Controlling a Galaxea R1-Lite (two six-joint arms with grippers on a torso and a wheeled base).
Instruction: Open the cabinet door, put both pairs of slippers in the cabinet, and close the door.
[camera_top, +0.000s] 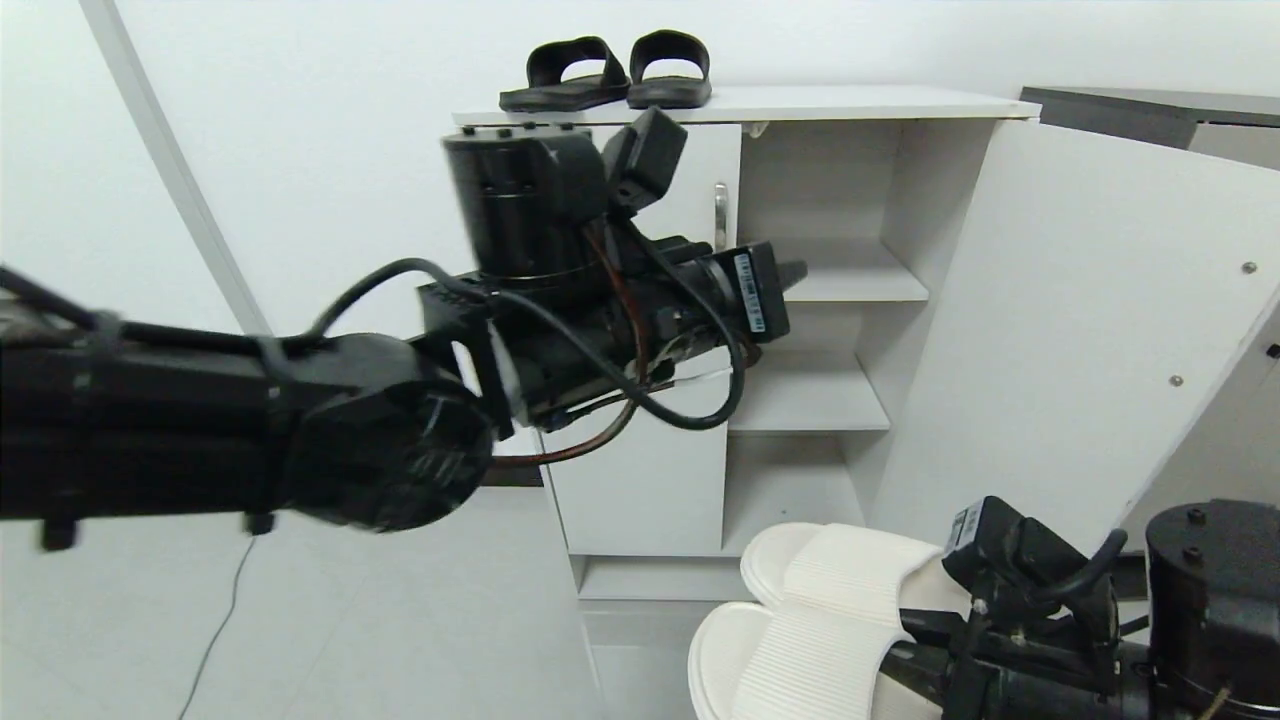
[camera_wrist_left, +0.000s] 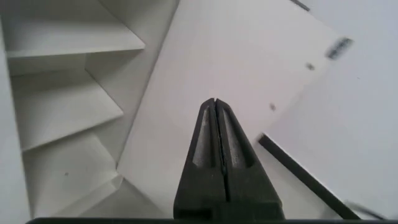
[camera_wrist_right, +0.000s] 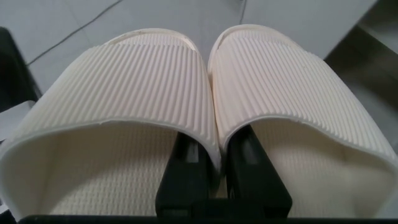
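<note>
In the head view, the cabinet (camera_top: 850, 100) stands at 1 o'clock. Its door (camera_top: 1080, 330) is swung open toward 3 o'clock, so the shelves (camera_top: 810, 395) are free to receive shoes. The black slippers (camera_top: 608, 75) lie on the cabinet top at 12 o'clock. The white slippers (camera_top: 820, 620) hang low at 5 o'clock, before the opening.

In the left wrist view, the left gripper (camera_wrist_left: 215, 102) has its jaws pressed together on nothing and points toward the open door.

In the right wrist view, the right gripper (camera_wrist_right: 216, 155) pinches the inner walls of both white slippers, probably so the pair travels as one piece.
</note>
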